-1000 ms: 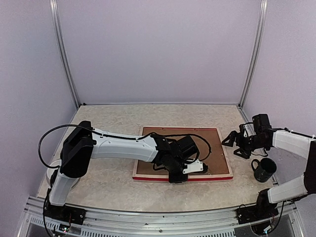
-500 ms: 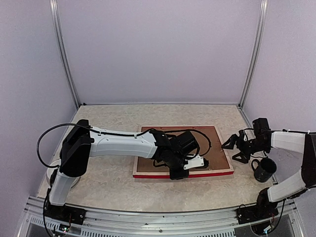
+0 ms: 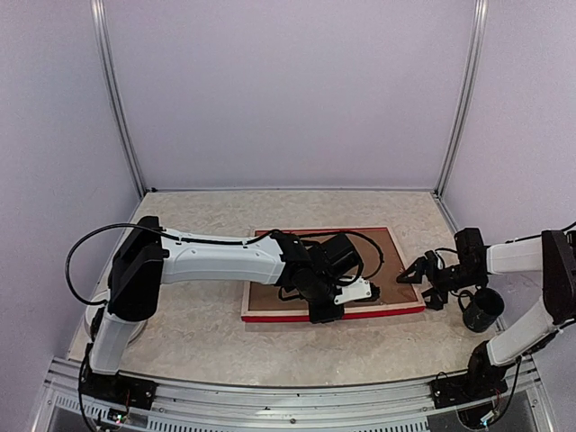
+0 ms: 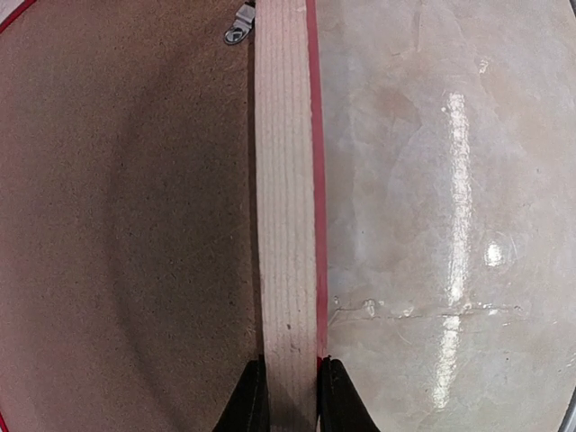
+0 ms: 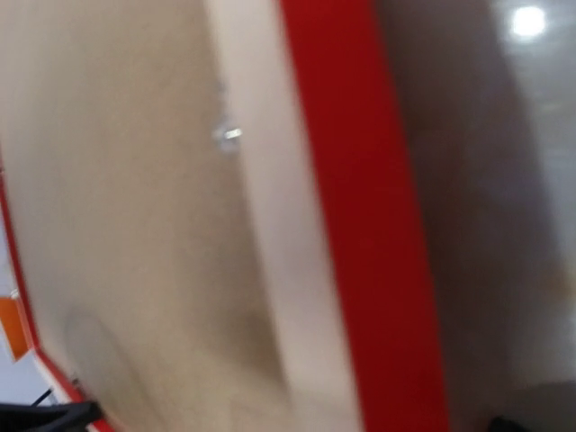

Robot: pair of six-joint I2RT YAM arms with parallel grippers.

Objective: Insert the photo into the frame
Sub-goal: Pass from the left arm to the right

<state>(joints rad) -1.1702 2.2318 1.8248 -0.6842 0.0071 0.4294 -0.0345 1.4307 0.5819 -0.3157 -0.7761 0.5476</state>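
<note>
The frame lies face down, its near edge held up off the table, with its red edge and pale wood rear showing. The brown backing board sits in it. My left gripper is shut on the frame's near rail. In the left wrist view the fingertips pinch the pale wood rail beside the backing board. My right gripper is open at the frame's right edge. The blurred right wrist view shows the red edge and pale wood, and dark fingertips at its bottom corners. The photo is hidden.
A black mug stands just right of my right gripper. A small metal clip sits on the backing board by the rail. The left arm's black cable loops over the board. Walls enclose the table on three sides.
My right gripper has moved left and nearer, from beside the frame's right rail to touching distance of its near right corner. The frame has shifted slightly in my left gripper's hold.
</note>
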